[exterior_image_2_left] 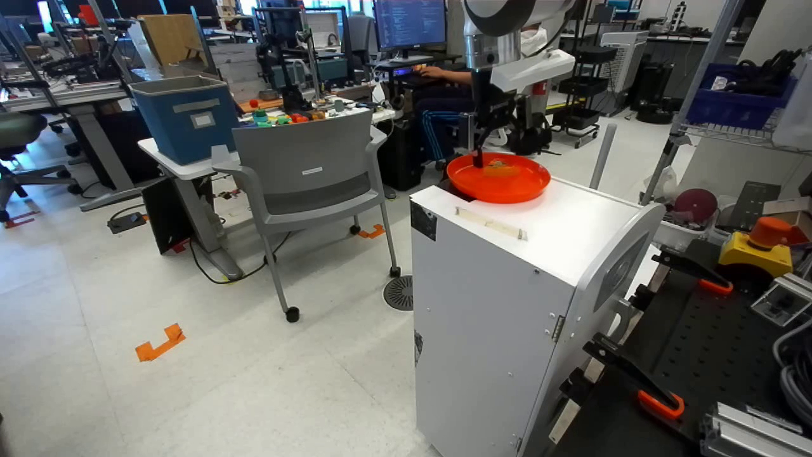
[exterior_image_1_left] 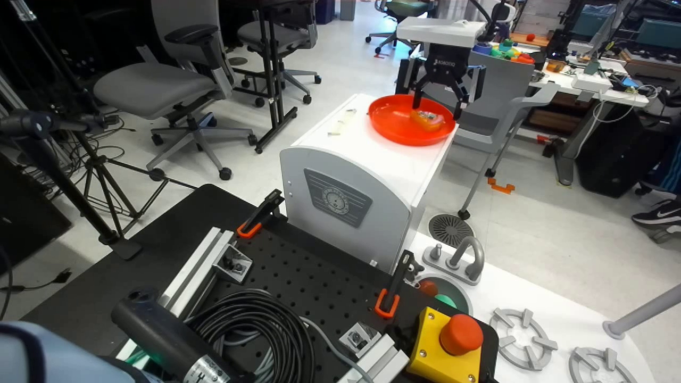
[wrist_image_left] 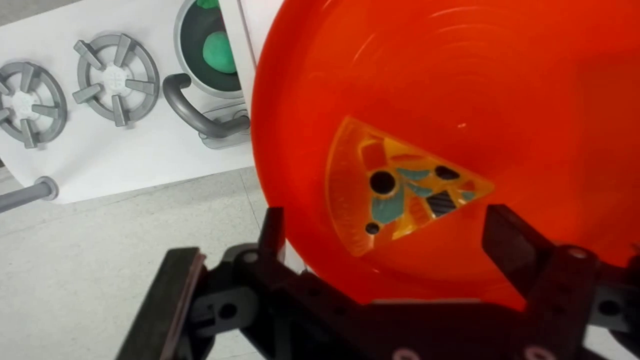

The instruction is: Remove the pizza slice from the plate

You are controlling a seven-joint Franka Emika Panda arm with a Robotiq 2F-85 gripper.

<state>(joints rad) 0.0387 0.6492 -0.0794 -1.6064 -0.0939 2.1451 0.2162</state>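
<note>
The pizza slice [wrist_image_left: 407, 187] lies flat inside the round orange plate [exterior_image_1_left: 396, 125], its curved crust toward the rim and its tip pointing inward, with green and black shapes on its upper face. Above it hangs the gripper [exterior_image_1_left: 437, 109], pointing down, its fingers spread wide — in the wrist view one fingertip shows against the plate's rim and the other over its floor, the slice partly between them and partly beyond. Whether either finger touches the plate, I cannot tell. The plate rests near an edge of a white-topped cabinet [exterior_image_1_left: 367, 154], and a pale strip of tape [exterior_image_2_left: 491, 223] lies beside it, apart, in both exterior views. The cabinet's curved end panel bears a dial [exterior_image_1_left: 336, 201]. Lower down, the wrist view shows a grey faucet [wrist_image_left: 197, 120] by a round sink [wrist_image_left: 196, 60] with green pieces in it, and two grey burners [wrist_image_left: 118, 80]. In an exterior view, a yellow box with a red button [exterior_image_1_left: 462, 334] stands near a perforated black board [exterior_image_1_left: 298, 260] — a coil of black cable [exterior_image_1_left: 298, 330] lies there too.
</note>
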